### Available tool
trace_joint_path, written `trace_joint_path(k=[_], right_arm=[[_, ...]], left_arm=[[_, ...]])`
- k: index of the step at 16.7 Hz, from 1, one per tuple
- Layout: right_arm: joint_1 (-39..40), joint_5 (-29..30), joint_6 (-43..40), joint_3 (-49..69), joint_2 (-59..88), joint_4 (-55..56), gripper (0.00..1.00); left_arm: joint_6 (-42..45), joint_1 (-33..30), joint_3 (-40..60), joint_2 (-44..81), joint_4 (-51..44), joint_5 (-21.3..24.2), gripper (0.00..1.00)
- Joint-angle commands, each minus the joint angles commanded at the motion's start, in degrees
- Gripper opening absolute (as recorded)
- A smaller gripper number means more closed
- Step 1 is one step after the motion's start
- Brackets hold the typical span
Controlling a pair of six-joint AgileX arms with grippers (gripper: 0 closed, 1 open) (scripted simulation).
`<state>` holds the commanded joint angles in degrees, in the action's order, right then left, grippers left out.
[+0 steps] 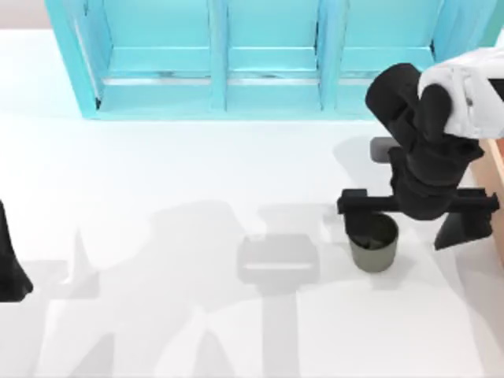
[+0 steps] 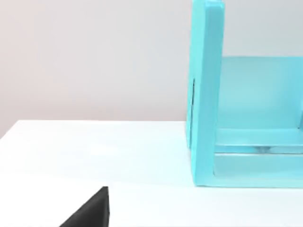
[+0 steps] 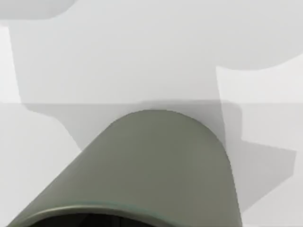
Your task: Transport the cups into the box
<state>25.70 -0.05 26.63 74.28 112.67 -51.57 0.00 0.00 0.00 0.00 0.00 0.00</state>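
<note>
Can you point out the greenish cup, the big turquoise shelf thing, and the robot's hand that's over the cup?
olive-grey cup [image 1: 375, 250]: top view, on its outer wall.
turquoise shelf unit [image 1: 219, 55]: top view, on an upright divider.
right hand [image 1: 417, 206]: top view, on the black crossbar above the cup.

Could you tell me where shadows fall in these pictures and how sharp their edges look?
Top view: soft grey arm shadows spread across the white table, one under the olive-grey cup. Right wrist view: crisp-edged shadow patches behind that cup. Left wrist view: evenly lit table, hardly shadowed.

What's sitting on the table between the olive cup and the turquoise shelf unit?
Nothing: in the top view, bare white table runs from the olive-grey cup to the turquoise shelf unit, crossed only by shadows and the right arm overhead.
</note>
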Motion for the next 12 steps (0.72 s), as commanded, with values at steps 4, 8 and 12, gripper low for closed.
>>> trace_joint_path(k=[4,8,12], right_arm=[[0.00,0.00,0.00,0.00,0.00,0.00,0.47],[0.00,0.00,0.00,0.00,0.00,0.00,0.17],[0.00,0.00,0.00,0.00,0.00,0.00,0.00]], left_arm=[[0.00,0.00,0.00,0.00,0.00,0.00,1.00],[0.00,0.00,0.00,0.00,0.00,0.00,1.00],[0.00,0.00,0.00,0.00,0.00,0.00,1.00]])
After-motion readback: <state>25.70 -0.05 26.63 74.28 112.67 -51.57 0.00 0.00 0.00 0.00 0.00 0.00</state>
